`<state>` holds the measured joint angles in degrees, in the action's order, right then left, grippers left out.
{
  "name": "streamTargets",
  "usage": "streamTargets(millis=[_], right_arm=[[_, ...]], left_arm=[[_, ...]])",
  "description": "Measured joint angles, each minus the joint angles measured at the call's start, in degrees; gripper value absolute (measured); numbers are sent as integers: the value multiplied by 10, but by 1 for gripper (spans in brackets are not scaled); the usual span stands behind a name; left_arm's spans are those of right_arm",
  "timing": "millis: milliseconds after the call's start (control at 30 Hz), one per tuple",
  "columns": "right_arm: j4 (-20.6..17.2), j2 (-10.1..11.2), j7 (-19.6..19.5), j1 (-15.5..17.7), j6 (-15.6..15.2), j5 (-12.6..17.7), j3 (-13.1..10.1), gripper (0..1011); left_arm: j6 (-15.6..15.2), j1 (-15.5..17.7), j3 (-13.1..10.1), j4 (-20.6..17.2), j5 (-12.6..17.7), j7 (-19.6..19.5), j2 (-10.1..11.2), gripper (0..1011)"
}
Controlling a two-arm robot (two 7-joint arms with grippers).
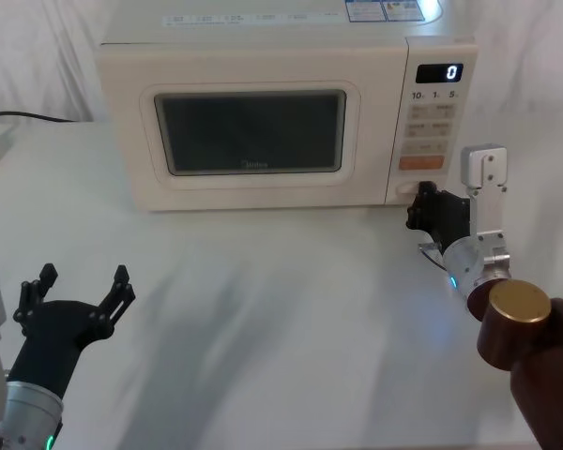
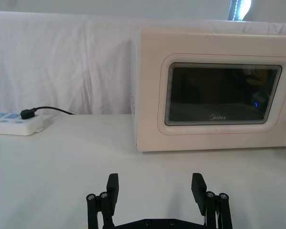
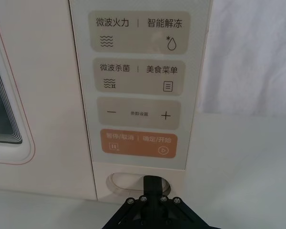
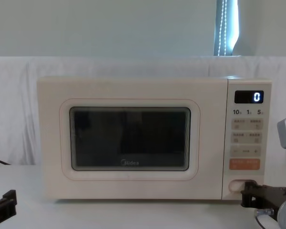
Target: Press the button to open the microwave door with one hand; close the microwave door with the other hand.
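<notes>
Head view shows the cream Midea microwave (image 1: 281, 112) standing at the back of the white table (image 1: 281, 319), its microwave door (image 1: 253, 131) flush with the cabinet, so nothing has opened yet. The right gripper (image 1: 422, 204) is at the foot of the control panel, its black tip against the wide cream button (image 3: 128, 181) that sits just under the orange key (image 3: 138, 147). In the right wrist view the two fingers lie together as one closed point, with that point laid over the right half of the button; whether it is already pushing or only touching cannot be told from these frames. In the chest view the same gripper comes in low on the right, level with the button recess. The left gripper (image 1: 75, 298) hovers over the near left of the table, well apart from the microwave, with its fingers (image 2: 112, 188) spread wide and holding nothing (the left wrist view shows bare table between them, with the door window off to the upper right). My reading is that the task is at its first step: the press is being made or about to be, the door's release is still to come, and the whole closing push by the left gripper remains.
</notes>
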<state>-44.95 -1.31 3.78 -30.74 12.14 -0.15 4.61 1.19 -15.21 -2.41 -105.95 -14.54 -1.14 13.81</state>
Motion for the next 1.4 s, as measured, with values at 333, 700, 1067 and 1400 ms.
streamTargets(millis=[333,700,1067,1400], right_arm=[[5,-3,0,-2,3,0,0,0],[10,-6,0,-6,5,-2,3,0],[15,-8,-4,-10,8,-4,3,0],[16,-10,-8,-10,8,-5,2,0]], left_arm=[[0,0,0,0,0,0,0,1001],[0,0,0,0,0,0,0,1001],[0,0,0,0,0,0,0,1001],[0,0,0,0,0,0,0,1001]])
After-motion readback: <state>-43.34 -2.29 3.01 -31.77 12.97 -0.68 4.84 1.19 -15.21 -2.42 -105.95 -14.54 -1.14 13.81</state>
